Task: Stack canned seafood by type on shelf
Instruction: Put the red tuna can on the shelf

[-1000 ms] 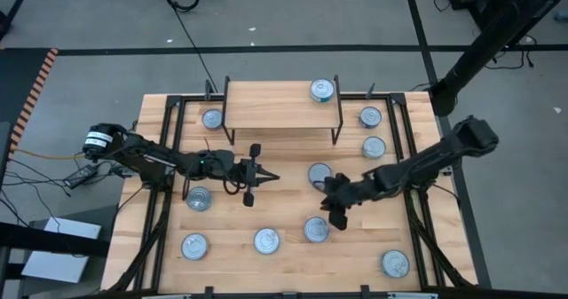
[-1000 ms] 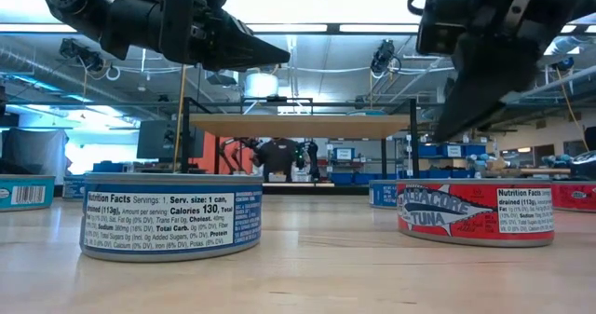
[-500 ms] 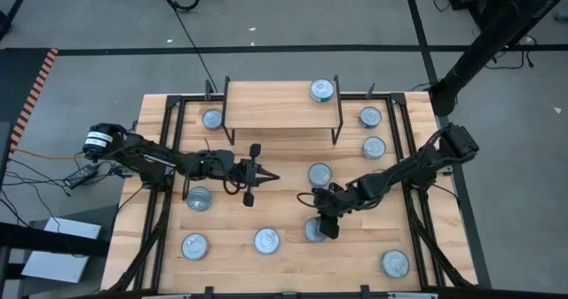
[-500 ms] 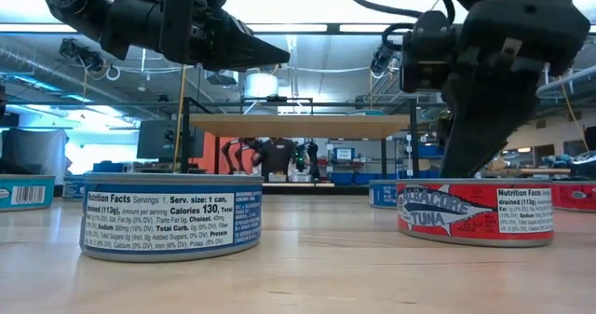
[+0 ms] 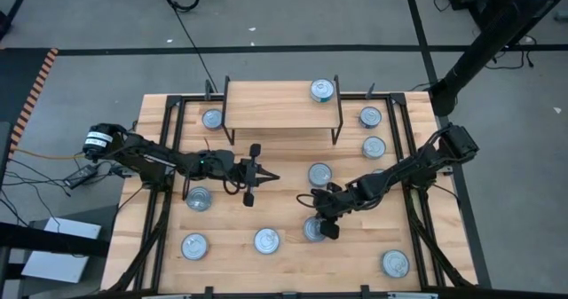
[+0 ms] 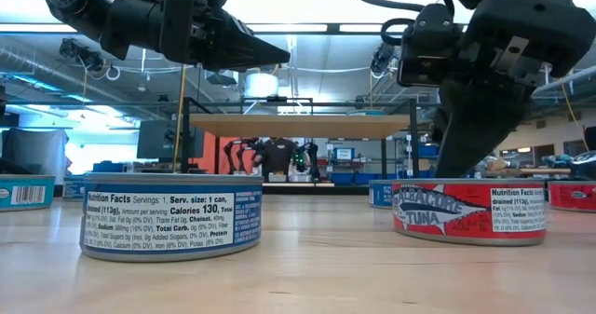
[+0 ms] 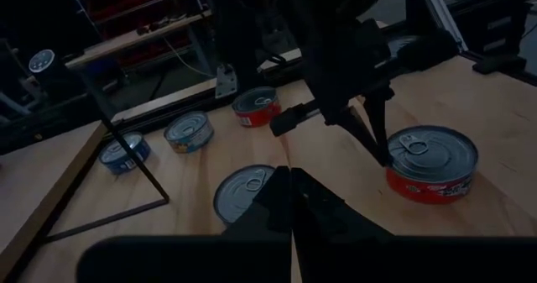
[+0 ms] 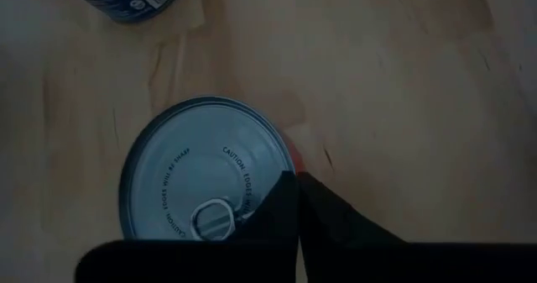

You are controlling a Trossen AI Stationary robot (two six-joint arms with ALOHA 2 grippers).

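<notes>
The red tuna tin (image 6: pixel 468 211) sits flat on the slatted table (image 5: pixel 284 268), directly below the right gripper (image 5: pixel 325 225) and just touching its tips. The right wrist view shows the two fingers pressed together with no gap, their joined tip resting at the edge of the tin's silver lid (image 8: pixel 205 178), beside the pull ring; nothing is between them. The jaws have therefore closed on air, not around the tin's wall, and the tin is not held.

Just beyond the jaws, toward the shelf (image 5: pixel 282 104), lies another silver-topped tin (image 5: pixel 319 174); one tin (image 5: pixel 322 90) already stands on the shelf plank, well away from the jaws. More tins are scattered across the table on both sides.

The left gripper (image 5: pixel 266 177) hovers near the table's middle, well apart from the red tin, with its fingers also together and empty.

The likely trouble: with the fingers together on the lid's rim, a lift would bring nothing up, and any downward or sideways push could skid or tip the tin toward its neighbour. The jaws would probably need to part and straddle the tin before closing again.
</notes>
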